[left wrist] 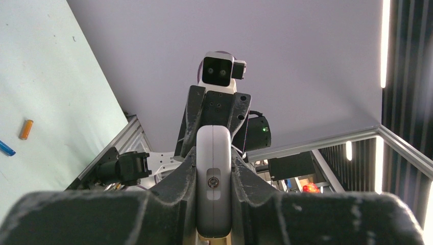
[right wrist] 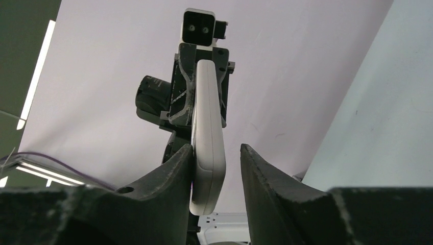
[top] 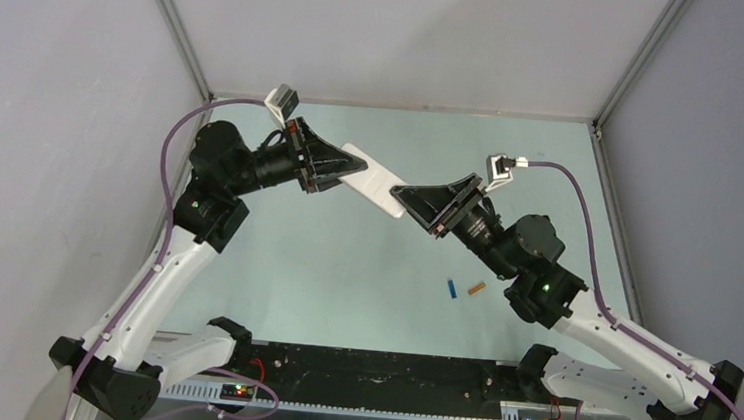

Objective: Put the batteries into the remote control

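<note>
White remote control [top: 375,182], blue battery [top: 451,288], orange battery [top: 476,288]

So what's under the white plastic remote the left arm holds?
Only pale green tabletop shows around the white rectangular remote control; the blue battery and orange battery lie well clear. The patch directly beneath is covered.

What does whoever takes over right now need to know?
Left gripper: shut on one end of the remote control, held between the arms.
Right gripper: open around the other end; one finger touches it, with a gap at the other.
Blue battery and orange battery: on the table near the right arm, slightly apart.
Done: remote picked up.
Left: load both batteries; the battery compartment is not visible.
</note>
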